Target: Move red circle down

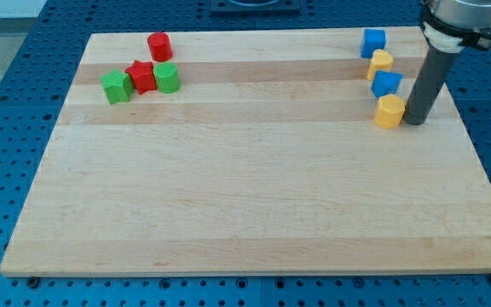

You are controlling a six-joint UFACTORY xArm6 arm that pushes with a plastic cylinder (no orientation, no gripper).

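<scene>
The red circle (159, 45) stands near the top left of the wooden board (254, 196). Just below it sit a red star (141, 76), a green block (167, 78) to the star's right and a green block (116, 86) to its left. My tip (414, 122) is at the view's right, touching or just right of a yellow hexagon (389, 112). The tip is far from the red circle, across the board's width.
A column of blocks stands at the top right: a blue cube (373, 42), a yellow block (381, 62) and a blue block (386, 84) above the yellow hexagon. The board's right edge lies close to the rod.
</scene>
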